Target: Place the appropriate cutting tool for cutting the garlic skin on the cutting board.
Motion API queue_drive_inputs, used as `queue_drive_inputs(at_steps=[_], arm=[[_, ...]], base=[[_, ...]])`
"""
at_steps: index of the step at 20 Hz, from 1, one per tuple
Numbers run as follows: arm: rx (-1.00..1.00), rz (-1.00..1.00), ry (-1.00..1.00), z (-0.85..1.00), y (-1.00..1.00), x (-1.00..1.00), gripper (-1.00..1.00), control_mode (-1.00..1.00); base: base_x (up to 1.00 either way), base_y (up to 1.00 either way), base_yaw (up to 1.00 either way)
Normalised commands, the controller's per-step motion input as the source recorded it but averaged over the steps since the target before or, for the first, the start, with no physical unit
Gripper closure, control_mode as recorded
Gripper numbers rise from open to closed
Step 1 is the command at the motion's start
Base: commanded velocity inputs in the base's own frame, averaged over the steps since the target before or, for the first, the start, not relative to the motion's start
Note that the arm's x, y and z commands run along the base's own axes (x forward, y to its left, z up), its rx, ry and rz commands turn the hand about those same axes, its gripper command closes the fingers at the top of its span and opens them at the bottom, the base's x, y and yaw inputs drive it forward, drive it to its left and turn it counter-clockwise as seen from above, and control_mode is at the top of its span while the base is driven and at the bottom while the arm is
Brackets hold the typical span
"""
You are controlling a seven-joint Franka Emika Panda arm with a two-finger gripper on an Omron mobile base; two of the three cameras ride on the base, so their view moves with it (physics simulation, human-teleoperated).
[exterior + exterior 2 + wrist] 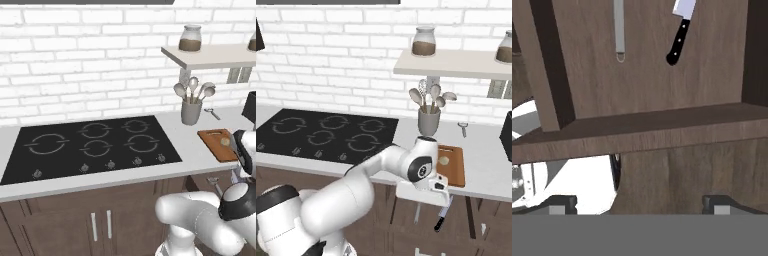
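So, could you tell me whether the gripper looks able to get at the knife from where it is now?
Probably not: in the hand view the knife lies in plain sight ahead of the open gripper, but with a wooden edge between them.

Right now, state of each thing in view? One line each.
knife: lying in the open drawer, not gripped
drawer: pulled open below the counter
gripper: open, empty, fingers wide apart
cutting board: flat on the counter, garlic on it
garlic: resting on the board, whole
utensil holder: upright, full of spoons
shelf jar: upright, lidded
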Motion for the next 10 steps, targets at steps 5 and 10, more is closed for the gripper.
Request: queue_drive_inputs(at_steps=[5,10], arm=[[0.00,0.00,0.00,-0.38,-0.79,-0.14,-1.00,-1.00],[0.00,0.00,0.00,-0.40,-0.48,0.16,-1.00,-1.00]], base=[[0.00,0.00,0.00],[0.00,0.00,0.00]])
